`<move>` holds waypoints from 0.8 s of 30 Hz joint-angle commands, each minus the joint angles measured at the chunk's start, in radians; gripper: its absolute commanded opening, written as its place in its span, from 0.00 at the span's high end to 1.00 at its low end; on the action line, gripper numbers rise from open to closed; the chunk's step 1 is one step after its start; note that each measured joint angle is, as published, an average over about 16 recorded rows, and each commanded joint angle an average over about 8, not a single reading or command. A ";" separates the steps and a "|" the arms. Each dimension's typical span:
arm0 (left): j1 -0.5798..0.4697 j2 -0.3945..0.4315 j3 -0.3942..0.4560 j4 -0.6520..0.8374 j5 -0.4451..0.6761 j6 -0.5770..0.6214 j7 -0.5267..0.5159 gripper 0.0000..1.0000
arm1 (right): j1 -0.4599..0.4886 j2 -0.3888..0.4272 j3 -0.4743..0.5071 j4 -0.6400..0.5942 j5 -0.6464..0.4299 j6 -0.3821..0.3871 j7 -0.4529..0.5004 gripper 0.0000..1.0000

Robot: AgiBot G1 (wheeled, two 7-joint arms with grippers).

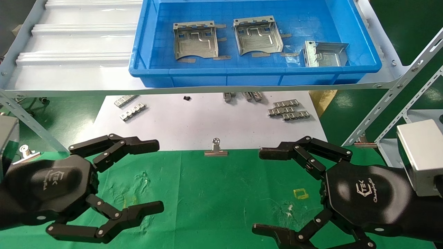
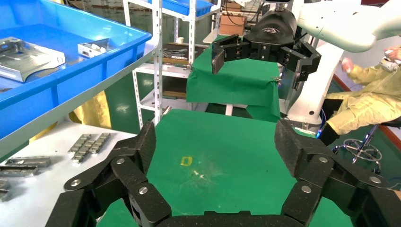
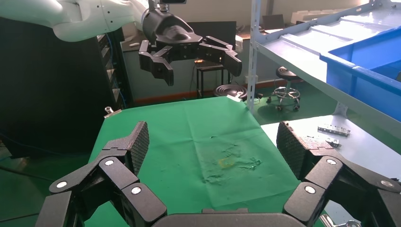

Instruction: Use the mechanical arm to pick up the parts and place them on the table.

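Three grey sheet-metal parts lie in a blue bin (image 1: 256, 71) on the shelf: one to the left (image 1: 196, 40), one in the middle (image 1: 258, 35), one tilted at the right end (image 1: 325, 53). Two of them show in the left wrist view (image 2: 26, 56) (image 2: 94, 47). Both black mechanical hands hover high over the green table (image 1: 214, 193), well short of the bin. My left gripper (image 1: 159, 176) (image 2: 215, 142) is open and empty. My right gripper (image 1: 258, 191) (image 3: 213, 142) is open and empty too, facing the left one across the cloth.
A yellow square outline (image 1: 300, 193) marks the cloth near my right hand. Beyond the cloth, a white sheet (image 1: 207, 128) carries small metal strips (image 1: 289, 110) (image 1: 133, 112) and a silver binder clip (image 1: 216, 149). The pale shelf (image 1: 79, 41) overhangs it; slotted uprights (image 1: 398, 90) stand at the right.
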 commanded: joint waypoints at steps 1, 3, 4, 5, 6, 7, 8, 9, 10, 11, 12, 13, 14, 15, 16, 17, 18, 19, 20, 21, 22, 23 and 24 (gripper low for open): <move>0.000 0.000 0.000 0.000 0.000 0.000 0.000 1.00 | 0.000 0.000 0.000 0.000 0.000 0.000 0.000 0.00; 0.000 0.000 0.000 0.000 0.000 0.000 0.000 1.00 | 0.000 0.000 0.000 0.000 0.000 0.000 0.000 0.00; 0.000 0.000 0.000 0.000 0.000 0.000 0.000 1.00 | 0.000 0.000 0.000 0.000 0.000 0.000 0.000 0.00; 0.000 0.000 0.000 0.000 0.000 0.000 0.000 1.00 | 0.000 0.000 0.000 0.000 0.000 0.000 0.000 0.00; 0.000 0.000 0.000 0.000 0.000 0.000 0.000 1.00 | 0.000 0.000 0.000 0.000 0.000 0.000 0.000 0.00; 0.000 0.000 0.000 0.000 0.000 0.000 0.000 1.00 | 0.000 0.000 0.000 0.000 0.000 0.000 0.000 0.00; 0.000 0.000 0.000 0.000 0.000 0.000 0.000 1.00 | 0.000 0.000 0.000 0.000 0.000 0.000 0.000 0.00; 0.000 0.000 0.000 0.000 0.000 0.000 0.000 1.00 | 0.000 0.000 0.000 0.000 0.000 0.000 0.000 0.00; 0.000 0.000 0.000 0.000 0.000 0.000 0.000 1.00 | 0.000 0.000 0.000 0.000 0.000 0.000 0.000 0.00; 0.000 0.000 0.000 0.000 0.000 0.000 0.000 1.00 | 0.000 0.000 0.000 0.000 0.000 0.000 0.000 0.00; 0.000 0.000 0.000 0.000 0.000 0.000 0.000 1.00 | 0.000 0.000 0.000 0.000 0.000 0.000 0.000 0.00; 0.000 0.000 0.000 0.000 0.000 0.000 0.000 1.00 | 0.000 0.000 0.000 0.000 0.000 0.000 0.000 0.00; 0.000 0.000 0.000 0.000 0.000 0.000 0.000 1.00 | 0.000 0.000 0.000 0.000 0.000 0.000 0.000 0.00; 0.000 0.000 0.000 0.000 0.000 0.000 0.000 1.00 | 0.000 0.000 0.000 0.000 0.000 0.000 0.000 0.00; 0.000 0.000 0.000 0.000 0.000 0.000 0.000 1.00 | 0.000 0.000 0.000 0.000 0.000 0.000 0.000 0.00; 0.000 0.000 0.000 0.000 0.000 0.000 0.000 1.00 | 0.000 0.000 0.000 0.000 0.000 0.000 0.000 0.00; 0.000 0.000 0.000 0.000 0.000 0.000 0.000 1.00 | 0.000 0.000 0.000 0.000 0.000 0.000 0.000 0.00; 0.000 0.000 0.000 0.000 0.000 0.000 0.000 1.00 | 0.000 0.000 0.000 0.000 0.000 0.000 0.000 0.00; 0.000 0.000 0.000 0.000 0.000 0.000 0.000 1.00 | 0.000 0.000 0.000 0.000 0.000 0.000 0.000 0.00; 0.000 0.000 0.000 0.000 0.000 0.000 0.000 1.00 | 0.000 0.000 0.000 0.000 0.000 0.000 0.000 0.00; 0.000 0.000 0.000 0.000 0.000 0.000 0.000 1.00 | 0.000 0.000 0.000 0.000 0.000 0.000 0.000 0.00; 0.000 0.000 0.000 0.000 0.000 0.000 0.000 1.00 | 0.000 0.000 0.000 0.000 0.000 0.000 0.000 0.00; 0.000 0.000 0.000 0.000 0.000 0.000 0.000 1.00 | 0.000 0.000 0.000 0.000 0.000 0.000 0.000 0.00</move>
